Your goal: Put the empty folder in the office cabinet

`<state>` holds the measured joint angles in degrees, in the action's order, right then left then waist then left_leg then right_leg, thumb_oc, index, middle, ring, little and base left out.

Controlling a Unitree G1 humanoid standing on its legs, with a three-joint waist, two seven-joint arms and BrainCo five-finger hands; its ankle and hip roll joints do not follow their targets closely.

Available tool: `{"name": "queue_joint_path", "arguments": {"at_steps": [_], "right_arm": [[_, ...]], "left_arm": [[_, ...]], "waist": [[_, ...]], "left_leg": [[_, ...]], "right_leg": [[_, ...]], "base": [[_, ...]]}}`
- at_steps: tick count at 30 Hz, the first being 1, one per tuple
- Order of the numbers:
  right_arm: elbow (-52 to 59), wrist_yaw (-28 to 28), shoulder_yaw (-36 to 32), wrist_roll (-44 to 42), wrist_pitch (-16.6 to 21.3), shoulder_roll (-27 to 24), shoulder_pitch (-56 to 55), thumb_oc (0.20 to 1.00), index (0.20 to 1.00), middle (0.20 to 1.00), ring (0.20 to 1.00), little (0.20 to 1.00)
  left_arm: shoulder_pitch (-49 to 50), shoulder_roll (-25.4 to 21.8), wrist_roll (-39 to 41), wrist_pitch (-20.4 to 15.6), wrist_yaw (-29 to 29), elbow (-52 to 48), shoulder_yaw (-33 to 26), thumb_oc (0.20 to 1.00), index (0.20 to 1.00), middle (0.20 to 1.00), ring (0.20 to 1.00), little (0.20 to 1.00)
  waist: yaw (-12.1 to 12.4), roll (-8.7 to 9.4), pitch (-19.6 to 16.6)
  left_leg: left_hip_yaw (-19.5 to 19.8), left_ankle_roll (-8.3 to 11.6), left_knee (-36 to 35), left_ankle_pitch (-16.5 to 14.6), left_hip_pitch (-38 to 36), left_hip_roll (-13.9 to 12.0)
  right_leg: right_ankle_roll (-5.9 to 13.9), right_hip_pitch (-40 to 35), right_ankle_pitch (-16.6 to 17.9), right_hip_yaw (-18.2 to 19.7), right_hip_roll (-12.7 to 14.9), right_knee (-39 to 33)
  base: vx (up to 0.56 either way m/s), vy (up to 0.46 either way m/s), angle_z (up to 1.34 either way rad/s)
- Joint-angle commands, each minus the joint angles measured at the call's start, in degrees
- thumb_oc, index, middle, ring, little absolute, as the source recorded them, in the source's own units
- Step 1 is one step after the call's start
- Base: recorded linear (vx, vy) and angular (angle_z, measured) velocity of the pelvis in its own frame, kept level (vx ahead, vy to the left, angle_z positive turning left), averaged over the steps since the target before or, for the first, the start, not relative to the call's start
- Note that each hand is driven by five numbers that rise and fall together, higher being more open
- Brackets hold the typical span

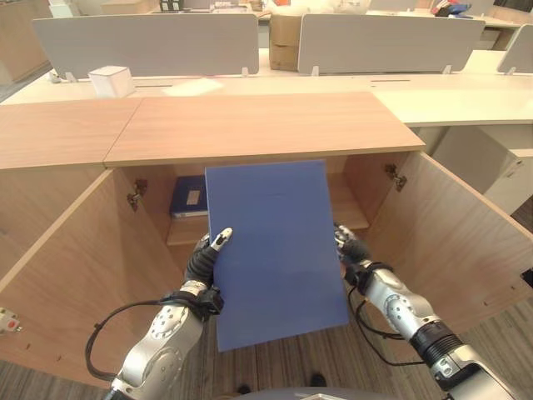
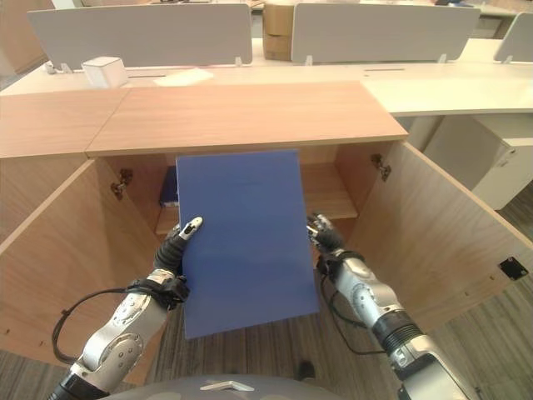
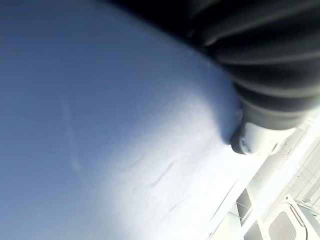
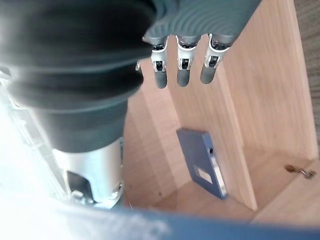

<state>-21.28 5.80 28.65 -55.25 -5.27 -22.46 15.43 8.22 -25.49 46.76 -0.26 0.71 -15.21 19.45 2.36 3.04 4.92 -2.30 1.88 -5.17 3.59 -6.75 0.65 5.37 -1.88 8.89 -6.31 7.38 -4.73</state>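
Observation:
A plain blue folder [image 1: 275, 250] hangs tilted in front of the open office cabinet [image 1: 258, 125], its far edge at the cabinet's mouth. My left hand [image 1: 202, 265] grips its left edge, thumb lying on top and fingers underneath. At the folder's right edge is my right hand [image 1: 354, 252]. The right wrist view shows that hand's fingers [image 4: 181, 65] straight, with the folder's edge [image 4: 225, 230] below them. The folder's blue face [image 3: 100, 125] lies close against the left hand in the left wrist view.
Another blue binder [image 1: 189, 197] lies flat on the cabinet's shelf [image 1: 350, 212] at the back left. Both doors are swung wide, left door [image 1: 75, 267] and right door [image 1: 458, 233]. A white box [image 1: 112, 81] sits on the desk behind, by grey dividers [image 1: 150, 42].

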Motion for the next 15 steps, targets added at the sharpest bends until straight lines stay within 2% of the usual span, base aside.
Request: {"name": "queue_joint_path", "arguments": {"at_steps": [1, 4, 5, 7, 15], "right_arm": [[4.8, 2.8, 2.9, -1.6, 0.8, 1.8, 7.3, 1.0, 1.0, 1.0, 1.0, 1.0], [5.9, 3.1, 5.3, -1.3, 0.2, 3.9, 7.2, 1.0, 1.0, 1.0, 1.0, 1.0], [6.8, 3.7, 8.7, -1.0, 0.0, 7.1, 7.4, 1.0, 1.0, 1.0, 1.0, 1.0], [7.3, 4.2, 10.3, -0.5, 0.0, 8.9, 7.4, 1.0, 1.0, 1.0, 1.0, 1.0], [9.0, 5.3, 12.0, -0.2, 0.8, 10.1, 5.7, 1.0, 1.0, 1.0, 1.0, 1.0]], "left_arm": [[-5.8, -1.1, 2.3, -2.5, -2.1, -6.3, 1.4, 0.2, 0.2, 0.2, 0.2, 0.2], [-6.2, -0.4, 3.0, -2.1, -1.9, -6.8, 2.4, 0.2, 0.2, 0.2, 0.2, 0.2], [-7.2, 1.0, 3.3, -1.7, -1.5, -6.9, 3.5, 0.2, 0.2, 0.2, 0.2, 0.2], [-7.5, 1.9, 3.3, -1.6, -1.5, -6.5, 4.0, 0.2, 0.2, 0.2, 0.2, 0.2], [-7.7, 3.0, 3.8, -1.5, -1.9, -5.7, 4.6, 0.2, 0.2, 0.2, 0.2, 0.2]], "waist": [[0.7, 1.19, 0.1], [1.0, 1.1, 0.3], [1.4, 1.1, 0.6], [1.6, 1.14, 0.8], [1.9, 1.39, 0.7]], "left_leg": [[-0.6, -1.69, 0.2, -7.0, 0.8, 2.5], [-0.2, -1.72, 0.2, -6.9, 1.1, 2.5], [0.1, -1.75, 0.2, -6.7, 1.5, 2.6], [0.4, -1.74, 0.2, -6.6, 1.7, 2.6], [0.9, -1.7, 0.2, -6.4, 2.2, 2.6]], "right_leg": [[5.57, 2.4, -5.2, 1.4, 5.8, 6.0], [5.55, 2.6, -5.3, 1.3, 5.9, 6.0], [5.51, 2.8, -5.3, 1.2, 5.9, 6.1], [5.47, 2.9, -5.4, 1.2, 5.9, 6.2], [5.43, 3.0, -5.4, 0.8, 6.0, 6.1]], "base": [[0.01, 0.007, 0.06], [0.0, 0.001, 0.07], [0.0, -0.001, 0.06], [0.0, 0.0, 0.05], [0.0, -0.001, 0.05]]}}
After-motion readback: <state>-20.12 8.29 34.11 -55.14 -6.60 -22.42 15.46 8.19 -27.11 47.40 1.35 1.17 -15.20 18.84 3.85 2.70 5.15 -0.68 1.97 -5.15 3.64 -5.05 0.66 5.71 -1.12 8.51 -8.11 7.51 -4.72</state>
